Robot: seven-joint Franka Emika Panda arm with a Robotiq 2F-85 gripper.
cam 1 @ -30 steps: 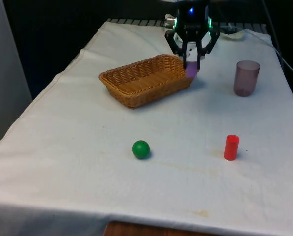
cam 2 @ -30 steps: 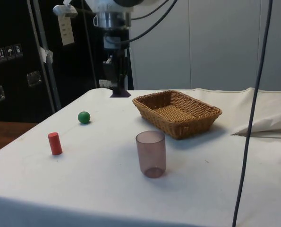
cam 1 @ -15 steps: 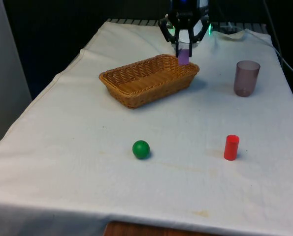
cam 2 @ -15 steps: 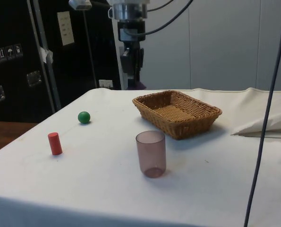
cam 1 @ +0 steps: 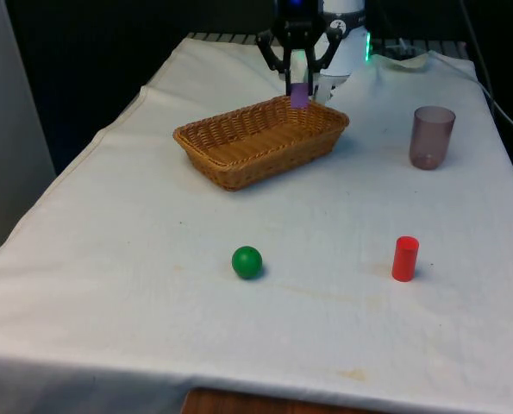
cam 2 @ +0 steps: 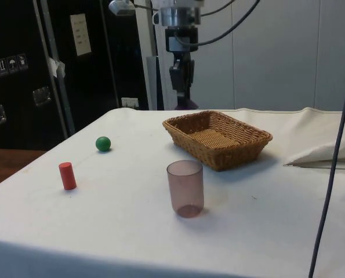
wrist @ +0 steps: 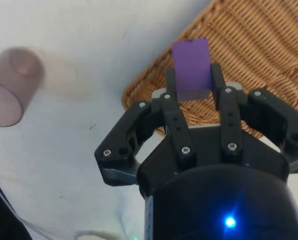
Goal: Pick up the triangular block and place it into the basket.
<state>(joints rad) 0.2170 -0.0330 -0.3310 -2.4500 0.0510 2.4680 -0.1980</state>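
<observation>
**Purple block hanging over the basket's far rim**

Going from the front view's left to its right across the table: one wicker basket (cam 1: 260,140) is sitting toward the table's far edge, its long axis running diagonally; one green ball (cam 1: 247,261) is lying nearer the near edge; one red cylinder (cam 1: 404,258) is standing upright to the ball's right; one translucent purple cup (cam 1: 432,136) is standing near the right edge, well apart from the basket.

The gripper (cam 1: 298,84) is pinching the one purple triangular block (wrist: 191,68) between its fingers (wrist: 172,98), which are closing snugly on the block's two flat sides; the block is pointing straight down from the fingertips, clear of the cloth. It is hanging above the basket's far corner, at the rim rather than the middle; the open weave is lying just beyond, toward the front view's left, so the drop probably needs a short carry inward first.
</observation>
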